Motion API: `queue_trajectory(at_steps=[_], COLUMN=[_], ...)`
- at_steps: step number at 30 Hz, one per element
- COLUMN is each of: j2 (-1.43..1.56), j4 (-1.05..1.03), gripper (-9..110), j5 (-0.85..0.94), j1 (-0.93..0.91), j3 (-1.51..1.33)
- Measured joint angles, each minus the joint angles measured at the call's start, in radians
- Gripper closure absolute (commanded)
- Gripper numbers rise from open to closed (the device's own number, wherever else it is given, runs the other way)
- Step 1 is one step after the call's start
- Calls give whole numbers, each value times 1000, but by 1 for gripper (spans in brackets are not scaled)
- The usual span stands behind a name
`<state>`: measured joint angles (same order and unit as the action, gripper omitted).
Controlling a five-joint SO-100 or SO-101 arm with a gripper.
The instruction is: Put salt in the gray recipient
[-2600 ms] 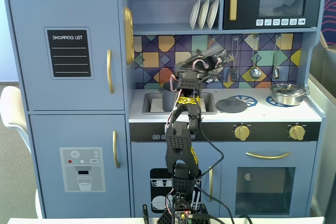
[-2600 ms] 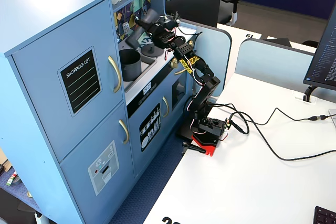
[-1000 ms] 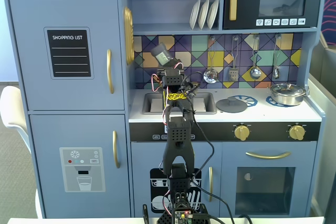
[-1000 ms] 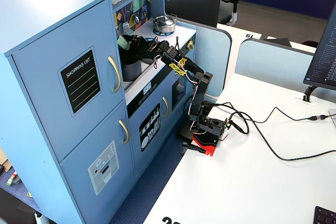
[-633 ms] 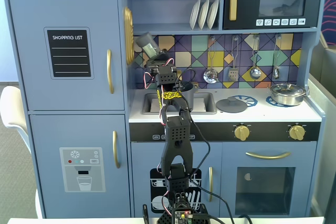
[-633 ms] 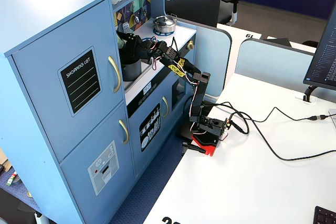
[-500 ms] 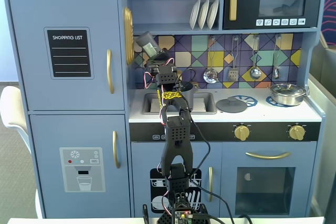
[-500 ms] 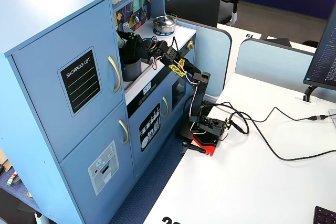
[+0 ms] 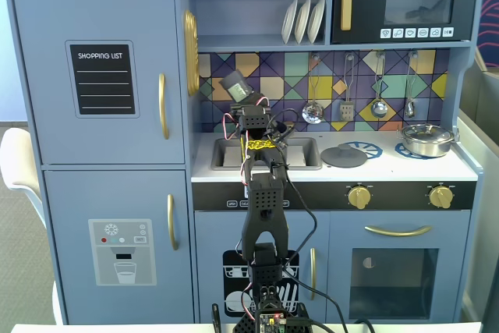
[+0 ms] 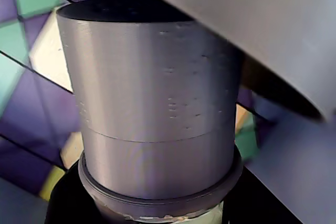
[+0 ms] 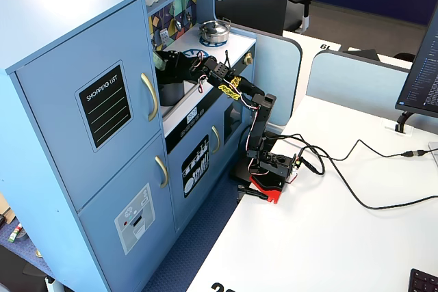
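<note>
Salt shaker [image 9: 235, 86] clamped in gripper [image 9: 244, 104], lifted clear of counter, tilted with cap down, base up-left against mosaic backsplash [image 9: 390, 68]. Wrist view: shaker cap [image 10: 152, 103] fills frame, pale green label strip just visible at bottom edge. Gray pot [image 11: 171, 91] sits in toy kitchen sink [image 9: 226, 154] (mostly hidden behind arm in front fixed view), seemingly below shaker. Flat gray lid [image 9: 344, 155] and steel pan [image 9: 426, 139] on stovetop to right, well apart.
</note>
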<state>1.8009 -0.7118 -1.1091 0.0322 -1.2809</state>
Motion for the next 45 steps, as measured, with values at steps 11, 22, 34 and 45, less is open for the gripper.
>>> queue_trajectory(at_steps=[11,22,34,45], j2=[-29,-31,-80,-80], j4=[5,-9,26,0], gripper=[101,101,101,101], j5=[5,3,8,370], j1=[74,-2,74,-57], j3=[190,78,222,250])
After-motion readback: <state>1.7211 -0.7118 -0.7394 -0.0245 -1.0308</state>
